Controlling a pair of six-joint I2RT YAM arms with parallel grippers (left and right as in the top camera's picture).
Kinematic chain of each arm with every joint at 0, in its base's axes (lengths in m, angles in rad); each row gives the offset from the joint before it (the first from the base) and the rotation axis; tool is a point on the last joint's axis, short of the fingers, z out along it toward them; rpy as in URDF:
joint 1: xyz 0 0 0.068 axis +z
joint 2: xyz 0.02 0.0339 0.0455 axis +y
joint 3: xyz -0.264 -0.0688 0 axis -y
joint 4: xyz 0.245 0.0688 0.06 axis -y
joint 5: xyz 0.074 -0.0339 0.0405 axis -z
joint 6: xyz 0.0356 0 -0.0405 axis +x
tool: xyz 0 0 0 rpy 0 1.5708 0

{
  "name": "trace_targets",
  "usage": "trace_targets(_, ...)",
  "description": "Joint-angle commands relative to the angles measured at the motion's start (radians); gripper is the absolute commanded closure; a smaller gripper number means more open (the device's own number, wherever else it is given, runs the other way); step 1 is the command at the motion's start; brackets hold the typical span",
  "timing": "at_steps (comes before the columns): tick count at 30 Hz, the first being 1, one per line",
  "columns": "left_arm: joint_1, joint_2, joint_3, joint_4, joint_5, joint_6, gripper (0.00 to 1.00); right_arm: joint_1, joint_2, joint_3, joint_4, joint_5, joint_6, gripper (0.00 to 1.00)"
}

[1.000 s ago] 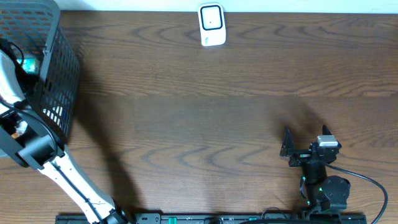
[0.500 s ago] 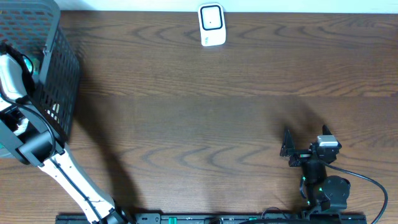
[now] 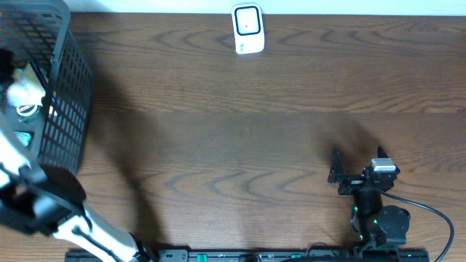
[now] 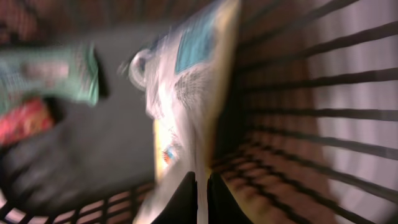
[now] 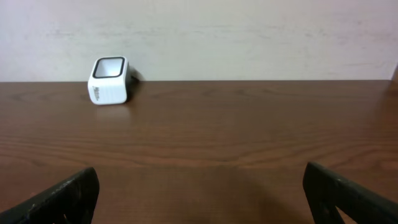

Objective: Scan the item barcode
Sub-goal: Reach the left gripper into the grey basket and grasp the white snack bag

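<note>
Left arm (image 3: 44, 207): rises from the near-left edge, elbow bent out to the left, white forearm running toward the far left.
Left gripper (image 4: 200, 190): jaws pressed together, with the thin edge of a white packet (image 4: 186, 93) pinched between the dark fingers (image 4: 183, 202). The wrist view is blurred.
Right arm (image 3: 375, 215): folded low at the near right.
Right gripper (image 5: 202, 193): level, facing the far side, jaws spread wide, holding nothing.

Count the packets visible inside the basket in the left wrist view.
3. A white-and-blue packet, pinched by the left gripper, in the middle; a green packet at upper left; a red packet just below it. The picture is blurred, so others may be hidden.
</note>
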Motion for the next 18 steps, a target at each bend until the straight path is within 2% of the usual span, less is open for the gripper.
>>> trace_targets(1, 0.000, -0.138, 0.024, 0.049, 0.012, -0.005, 0.93, -0.008, -0.003, -0.003, -0.002, 0.004, -0.001, 0.01)
trace_targets(7, 0.000, -0.174, 0.011, 0.034, -0.074, 0.116, 0.91, -0.008, -0.003, -0.003, -0.002, 0.004, -0.001, 0.01)
trace_targets(8, 0.000, -0.167, -0.003, 0.031, -0.074, 0.116, 0.83, -0.008, -0.003, -0.003, -0.002, 0.004, -0.001, 0.01)
trace_targets(10, 0.000, -0.148, -0.037, 0.037, -0.074, 0.115, 0.47, -0.008, -0.003, -0.003, -0.002, 0.004, -0.001, 0.01)
trace_targets(12, 0.000, -0.101, -0.061, 0.055, -0.074, 0.115, 0.18, -0.008, -0.003, -0.003, -0.002, 0.004, -0.001, 0.01)
trace_targets(15, 0.000, -0.022, -0.061, 0.074, -0.074, 0.115, 0.08, -0.008, -0.003, -0.003, -0.002, 0.004, -0.001, 0.01)
trace_targets(18, 0.001, 0.081, -0.061, 0.078, -0.073, 0.097, 0.05, -0.008, -0.003, -0.003, -0.002, 0.004, -0.001, 0.01)
